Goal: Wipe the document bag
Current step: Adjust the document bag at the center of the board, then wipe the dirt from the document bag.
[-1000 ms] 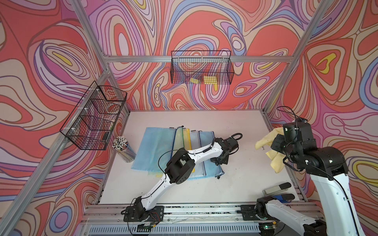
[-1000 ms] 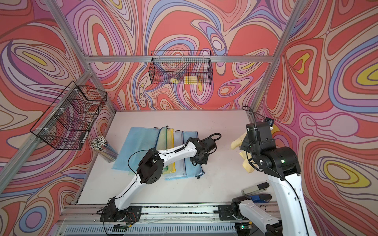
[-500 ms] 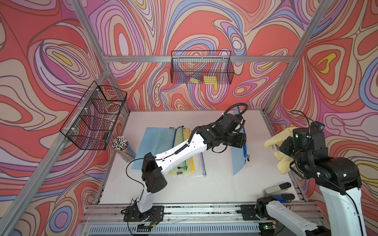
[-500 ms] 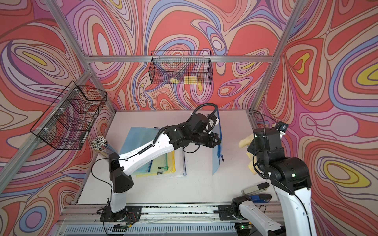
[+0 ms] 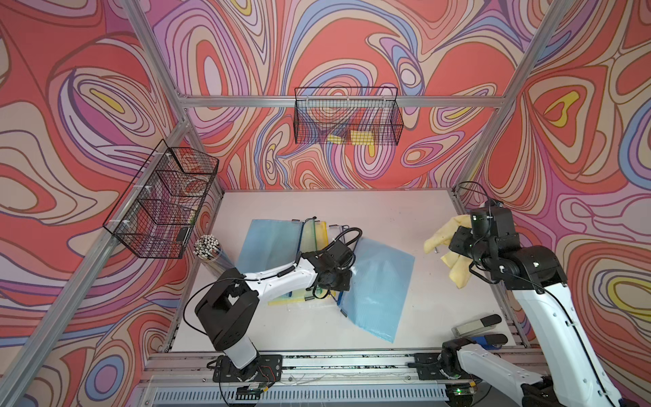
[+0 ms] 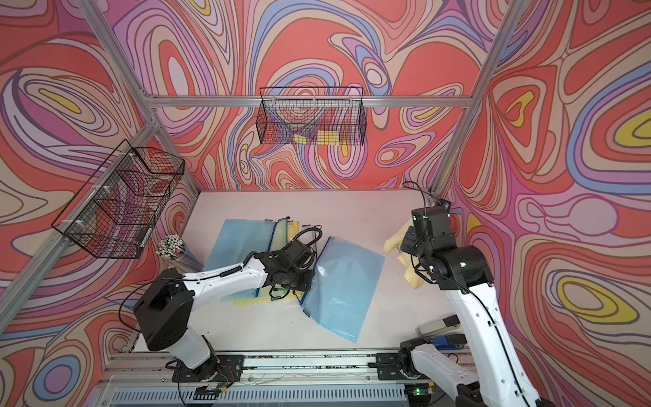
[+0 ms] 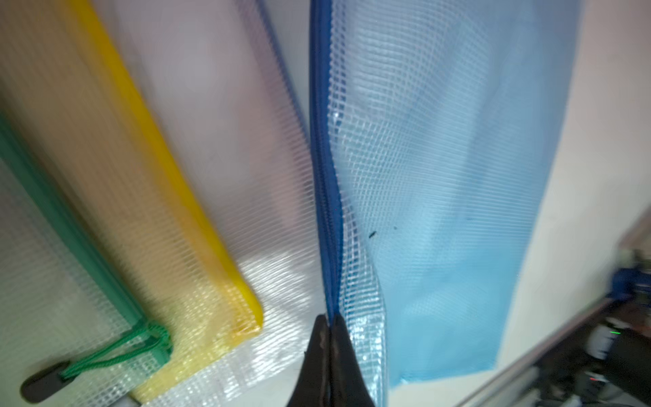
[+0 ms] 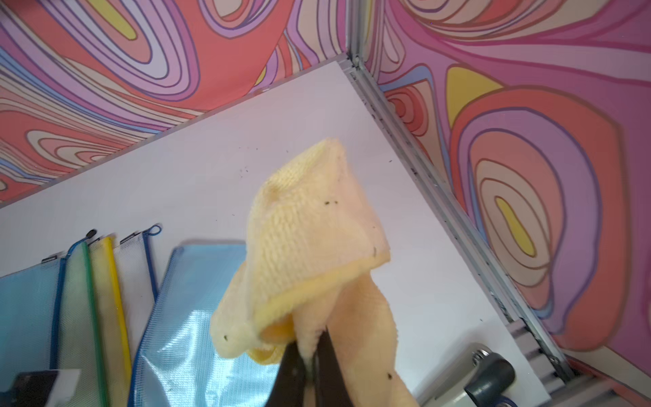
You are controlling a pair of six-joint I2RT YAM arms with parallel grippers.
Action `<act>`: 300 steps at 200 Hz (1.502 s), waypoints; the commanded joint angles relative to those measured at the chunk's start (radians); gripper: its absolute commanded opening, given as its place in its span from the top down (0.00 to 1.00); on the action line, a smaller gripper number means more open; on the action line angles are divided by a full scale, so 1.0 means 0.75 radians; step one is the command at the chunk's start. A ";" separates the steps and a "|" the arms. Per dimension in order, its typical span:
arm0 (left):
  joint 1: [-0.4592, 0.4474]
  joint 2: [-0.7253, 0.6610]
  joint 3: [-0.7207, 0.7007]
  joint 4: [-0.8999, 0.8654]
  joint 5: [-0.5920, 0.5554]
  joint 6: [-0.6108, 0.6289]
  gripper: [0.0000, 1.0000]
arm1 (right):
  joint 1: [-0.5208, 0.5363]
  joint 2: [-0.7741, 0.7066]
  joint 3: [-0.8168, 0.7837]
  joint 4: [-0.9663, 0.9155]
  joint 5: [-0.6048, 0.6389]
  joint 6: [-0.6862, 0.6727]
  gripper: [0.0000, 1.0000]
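Observation:
The document bag (image 5: 378,285) (image 6: 343,285) is a blue mesh pouch lying slanted in the middle of the white table. My left gripper (image 5: 344,278) (image 7: 329,320) is shut on its dark blue zipper edge (image 7: 326,176) partway along, beside the pile of other pouches. Small dark specks sit on the bag's surface in the left wrist view. My right gripper (image 5: 453,244) (image 8: 311,352) is shut on a yellow cloth (image 5: 436,239) (image 8: 310,225). It hovers at the table's right side, apart from the bag, and the cloth hangs bunched from it.
A fanned pile of blue, green and yellow zip pouches (image 5: 273,239) lies left of the bag. A clear cup of pens (image 5: 208,246) stands at the left edge. A grey stapler-like tool (image 5: 475,324) lies front right. Wire baskets (image 5: 347,119) hang on the walls.
My left arm lifted the blue bag off the pile, swung it right and set it down in the table's middle. My right arm moved a little to the left with the cloth.

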 commanded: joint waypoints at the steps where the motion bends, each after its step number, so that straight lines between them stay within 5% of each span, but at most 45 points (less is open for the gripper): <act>1: -0.010 0.022 -0.011 0.023 -0.082 -0.057 1.00 | -0.001 0.023 -0.128 0.241 -0.322 -0.030 1.00; 46: -0.010 0.059 -0.064 0.066 -0.128 -0.143 1.00 | 0.025 0.067 -0.536 0.774 -0.949 0.127 1.00; 80: -0.009 0.071 -0.082 0.125 -0.088 -0.176 1.00 | 0.221 0.182 -0.602 0.822 -0.863 0.083 1.00; 142: -0.009 0.115 -0.035 0.124 -0.047 -0.188 1.00 | 0.242 0.561 -0.662 1.045 -0.952 0.006 1.00; 179: -0.009 0.107 -0.037 0.150 -0.029 -0.195 1.00 | 0.242 0.815 -0.538 1.075 -0.904 -0.016 1.00; 240: -0.009 0.089 -0.082 0.156 -0.028 -0.202 1.00 | 0.138 1.191 -0.156 0.837 -0.603 -0.048 1.00; 266: -0.008 0.074 -0.099 0.157 -0.030 -0.200 1.00 | -0.008 1.285 -0.013 0.792 -0.699 -0.040 1.00; 300: -0.010 0.068 -0.091 0.151 -0.038 -0.194 1.00 | 0.018 1.317 0.096 0.780 -0.852 -0.027 1.00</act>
